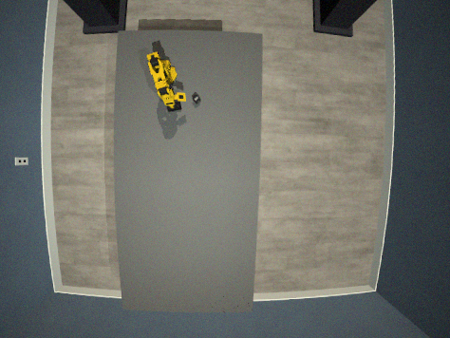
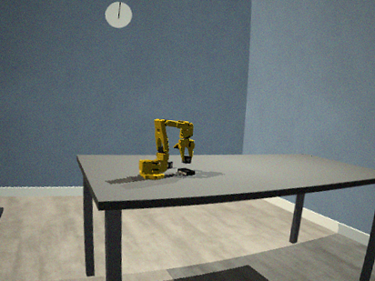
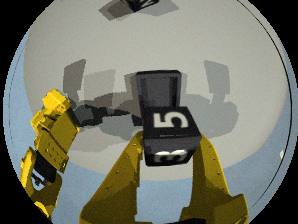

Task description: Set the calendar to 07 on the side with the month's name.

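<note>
My gripper (image 2: 187,156) (image 3: 170,142) is shut on a black cube (image 2: 187,160) (image 3: 172,122), held above the tray. In the wrist view its upper face shows a white 5 turned sideways, and the face towards the jaws shows a white 3, also sideways. The dark tray (image 2: 186,172) (image 3: 159,73) lies on the table below the held cube. The cube hides its near part; the visible part of its floor is bare. The month's name cannot be made out. The other black cube (image 1: 196,98) (image 3: 142,4) lies on the table, off the tray; its white mark is cut off in the wrist view.
The arm's yellow base (image 1: 154,62) (image 2: 151,169) stands near one end of the grey table (image 1: 190,190) (image 2: 259,178). The arm's shadows fall around the tray. The table's long edge (image 1: 260,142) runs beyond the loose cube.
</note>
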Controlling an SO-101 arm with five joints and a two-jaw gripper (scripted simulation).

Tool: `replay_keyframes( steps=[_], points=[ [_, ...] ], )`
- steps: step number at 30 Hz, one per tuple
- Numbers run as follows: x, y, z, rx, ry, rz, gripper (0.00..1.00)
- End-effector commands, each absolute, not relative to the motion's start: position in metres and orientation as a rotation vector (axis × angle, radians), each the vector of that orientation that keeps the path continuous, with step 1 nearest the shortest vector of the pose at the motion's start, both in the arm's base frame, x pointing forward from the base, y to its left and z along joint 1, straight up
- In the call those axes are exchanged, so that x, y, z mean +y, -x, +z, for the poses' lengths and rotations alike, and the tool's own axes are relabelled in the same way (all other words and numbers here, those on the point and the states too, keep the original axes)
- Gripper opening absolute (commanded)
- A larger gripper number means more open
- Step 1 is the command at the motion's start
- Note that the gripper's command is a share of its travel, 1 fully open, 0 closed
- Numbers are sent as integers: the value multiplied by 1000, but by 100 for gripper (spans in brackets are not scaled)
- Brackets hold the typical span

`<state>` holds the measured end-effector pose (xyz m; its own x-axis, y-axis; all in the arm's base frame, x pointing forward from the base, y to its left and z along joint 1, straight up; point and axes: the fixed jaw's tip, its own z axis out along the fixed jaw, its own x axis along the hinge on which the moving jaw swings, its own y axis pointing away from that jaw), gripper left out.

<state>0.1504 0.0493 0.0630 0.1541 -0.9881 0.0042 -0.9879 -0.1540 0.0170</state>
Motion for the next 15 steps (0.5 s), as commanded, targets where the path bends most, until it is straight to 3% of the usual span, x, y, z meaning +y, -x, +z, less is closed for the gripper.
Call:
replay_keyframes(
  steps=[1,15],
  points=[
    [58,-150,69,-2005,-2442,16,0],
    [62,-148,73,-2003,-2458,26,0]
  ],
)
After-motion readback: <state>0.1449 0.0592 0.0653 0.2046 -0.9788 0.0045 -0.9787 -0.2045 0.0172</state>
